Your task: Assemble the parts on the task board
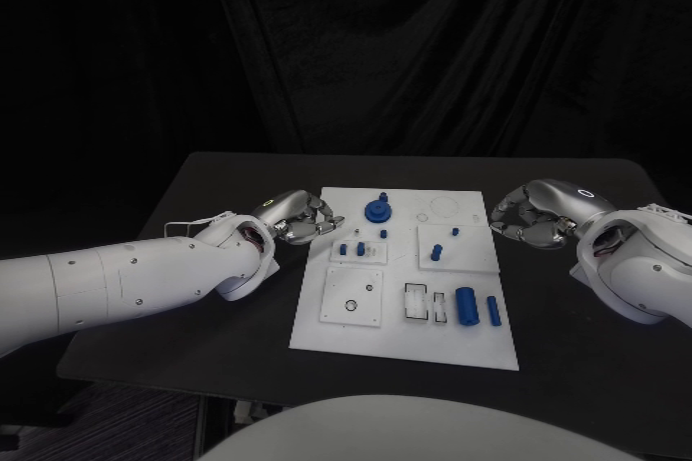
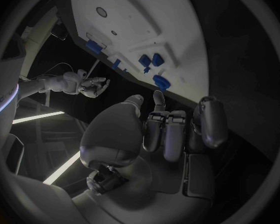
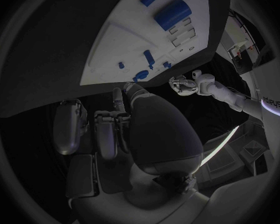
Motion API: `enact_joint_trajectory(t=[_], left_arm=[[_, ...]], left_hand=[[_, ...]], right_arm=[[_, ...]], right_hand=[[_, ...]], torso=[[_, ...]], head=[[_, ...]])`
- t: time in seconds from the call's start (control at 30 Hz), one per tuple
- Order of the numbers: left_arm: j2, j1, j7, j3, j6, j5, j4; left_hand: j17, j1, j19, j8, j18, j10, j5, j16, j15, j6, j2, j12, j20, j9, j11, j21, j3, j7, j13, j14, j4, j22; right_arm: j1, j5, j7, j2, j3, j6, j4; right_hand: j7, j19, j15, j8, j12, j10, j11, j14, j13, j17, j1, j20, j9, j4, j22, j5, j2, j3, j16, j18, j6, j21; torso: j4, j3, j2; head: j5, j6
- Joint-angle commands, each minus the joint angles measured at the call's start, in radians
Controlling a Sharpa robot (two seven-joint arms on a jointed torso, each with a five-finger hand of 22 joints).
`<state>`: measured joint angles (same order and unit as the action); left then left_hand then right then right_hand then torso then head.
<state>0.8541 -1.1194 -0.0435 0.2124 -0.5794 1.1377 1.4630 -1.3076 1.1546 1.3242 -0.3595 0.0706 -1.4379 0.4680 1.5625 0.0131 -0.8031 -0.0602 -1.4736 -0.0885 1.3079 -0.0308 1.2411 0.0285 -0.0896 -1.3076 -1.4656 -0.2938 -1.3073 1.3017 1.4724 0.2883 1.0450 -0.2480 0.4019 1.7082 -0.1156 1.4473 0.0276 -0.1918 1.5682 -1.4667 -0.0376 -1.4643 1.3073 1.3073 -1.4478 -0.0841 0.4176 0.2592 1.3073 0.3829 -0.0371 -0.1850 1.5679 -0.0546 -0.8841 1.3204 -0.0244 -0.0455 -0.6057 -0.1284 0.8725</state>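
Presently, both arms reach in over the black desk [image 1: 216, 181], one at each long side of the task board [image 1: 361, 331].

Left hand [image 1: 300, 217]: silver, hovering at the board's left edge near its far corner. Fingers [image 2: 167, 134] curled inward side by side toward the palm, nothing between them.

Right hand [image 1: 526, 216]: silver, just off the board's right edge at about the same depth, well apart from the left. Fingers [image 3: 109, 132] likewise curled in, holding nothing.

Task board: flat white rectangular plate, matte, lying in the middle of the desk with its long axis running away from the robot. Raised white square tiles and shallow cut-out slots mark its surface.

Parts, all blue plastic, all resting on or standing in the board:
- Round gear-like piece [image 1: 378, 213] with a small blue piece just beyond its far edge, near the far left corner, just beside the left hand's fingertips.
- Pair of short pegs [image 1: 351, 249], standing upright side by side, left of centre.
- Small stud [image 1: 384, 234], between the gear piece and the pegs.
- Small peg [image 1: 436, 252] on the raised tile right of centre, with a tinier one [image 1: 454, 232] beyond it.
- Thick cylinder [image 1: 467, 306], lying on its side, long axis along the board's length, near the right edge.
- Thin rod [image 1: 493, 311], lying parallel just right of the cylinder.
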Motion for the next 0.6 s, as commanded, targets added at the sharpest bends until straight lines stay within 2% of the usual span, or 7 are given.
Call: enact_joint_trajectory(t=[0.03,0.1,0.13,0.37,0.47,0.53,0.6], left_arm=[[0.013,-0.023,-0.261,-0.002,-0.134,-0.031,0.008],[0.017,-0.041,-0.335,-0.002,-0.113,-0.082,0.004],[0.018,-0.048,-0.362,-0.002,-0.103,-0.103,0.001],[-0.022,-0.075,-0.476,-0.002,-0.021,-0.173,-0.076],[-0.067,-0.078,-0.498,-0.002,0.041,-0.164,-0.148],[-0.098,-0.079,-0.511,-0.002,0.091,-0.160,-0.195],[-0.136,-0.080,-0.531,-0.002,0.143,-0.157,-0.254]], left_hand=[[-0.126,0.040,-0.211,0.025,0.039,0.209,0.032,-0.117,-0.039,0.054,0.005,0.165,-0.023,-0.017,-0.036,-0.210,0.016,-0.031,-0.147,0.127,0.001,-0.098],[0.146,0.109,-0.577,0.050,0.061,0.718,0.040,-0.429,-0.079,0.088,0.007,0.529,-0.046,-0.058,-0.070,-0.549,0.057,-0.056,0.008,0.674,-0.008,-0.008],[0.240,0.140,-0.694,0.047,0.052,0.854,0.039,-0.560,-0.090,0.101,0.005,0.644,-0.050,-0.073,-0.080,-0.643,0.085,-0.061,0.079,0.858,0.008,0.019],[0.503,0.228,-0.863,0.148,0.032,1.011,0.006,-0.828,-0.153,0.170,0.019,0.844,-0.081,-0.274,-0.126,-0.866,0.194,-0.092,0.311,1.056,0.001,0.125],[0.667,0.224,-0.885,0.247,0.029,1.057,-0.035,-0.955,-0.170,0.175,0.034,0.920,-0.098,-0.502,-0.143,-0.952,0.221,-0.079,0.469,1.099,0.002,0.177],[0.733,0.231,-0.910,0.292,0.024,1.098,-0.071,-1.032,-0.178,0.202,0.035,0.969,-0.103,-0.574,-0.160,-0.993,0.221,-0.050,0.535,1.154,0.002,0.205],[0.882,0.257,-0.956,0.290,0.054,1.119,-0.112,-1.174,-0.146,0.224,0.026,1.042,-0.105,-0.740,-0.122,-1.111,0.197,-0.026,0.706,1.167,0.005,0.307]], right_arm=[[-0.001,-0.064,-0.109,0.002,0.001,0.188,0.003],[0.001,-0.131,-0.159,0.001,0.001,0.238,-0.001],[0.001,-0.164,-0.181,0.000,0.001,0.256,-0.005],[0.003,-0.309,-0.299,-0.020,0.001,0.304,-0.048],[0.003,-0.330,-0.328,-0.029,0.001,0.304,-0.071],[0.002,-0.337,-0.339,-0.033,0.001,0.304,-0.081],[0.002,-0.341,-0.350,-0.037,0.001,0.304,-0.090]], right_hand=[[0.001,-0.011,-0.002,-0.014,-0.001,-0.099,0.001,-0.106,0.259,0.263,-0.005,0.001,0.004,0.006,0.180,0.012,-0.003,-0.006,0.003,-0.008,-0.022,-0.013],[0.011,-0.061,0.004,-0.037,-0.063,-0.021,0.009,-0.080,0.191,0.214,-0.010,0.004,0.012,0.017,0.152,0.039,-0.010,-0.015,-0.050,-0.028,-0.054,-0.104],[0.012,-0.068,0.005,-0.040,-0.071,-0.012,0.010,-0.073,0.183,0.203,-0.012,0.005,0.014,0.017,0.148,0.042,-0.010,-0.017,-0.062,-0.031,-0.056,-0.118],[0.013,-0.108,0.005,-0.055,-0.108,0.033,0.011,-0.047,0.144,0.162,-0.017,0.006,0.023,0.024,0.127,0.071,-0.011,-0.030,-0.108,-0.043,-0.050,-0.191],[0.012,-0.110,0.004,-0.055,-0.110,0.036,0.010,-0.045,0.141,0.159,-0.017,0.005,0.024,0.025,0.126,0.073,-0.011,-0.032,-0.111,-0.044,-0.045,-0.195],[0.011,-0.111,0.003,-0.056,-0.110,0.036,0.009,-0.044,0.141,0.158,-0.015,0.005,0.024,0.027,0.126,0.073,-0.012,-0.032,-0.112,-0.043,-0.042,-0.196],[0.011,-0.112,0.003,-0.056,-0.110,0.037,0.008,-0.044,0.140,0.158,-0.014,0.005,0.024,0.028,0.126,0.073,-0.012,-0.032,-0.112,-0.044,-0.041,-0.198]], torso=[[0.0004,0.0007,0.001],[0.0004,0.0009,0.001],[0.0007,0.0010,0.002],[0.0037,-0.0018,0.006],[0.0027,-0.0010,0.009],[0.0011,-0.0007,0.010],[0.0002,-0.0003,0.011]], head=[[-0.003,0.000],[-0.005,0.000],[-0.006,0.000],[-0.014,0.000],[-0.013,0.000],[-0.012,0.000],[-0.010,0.000]])
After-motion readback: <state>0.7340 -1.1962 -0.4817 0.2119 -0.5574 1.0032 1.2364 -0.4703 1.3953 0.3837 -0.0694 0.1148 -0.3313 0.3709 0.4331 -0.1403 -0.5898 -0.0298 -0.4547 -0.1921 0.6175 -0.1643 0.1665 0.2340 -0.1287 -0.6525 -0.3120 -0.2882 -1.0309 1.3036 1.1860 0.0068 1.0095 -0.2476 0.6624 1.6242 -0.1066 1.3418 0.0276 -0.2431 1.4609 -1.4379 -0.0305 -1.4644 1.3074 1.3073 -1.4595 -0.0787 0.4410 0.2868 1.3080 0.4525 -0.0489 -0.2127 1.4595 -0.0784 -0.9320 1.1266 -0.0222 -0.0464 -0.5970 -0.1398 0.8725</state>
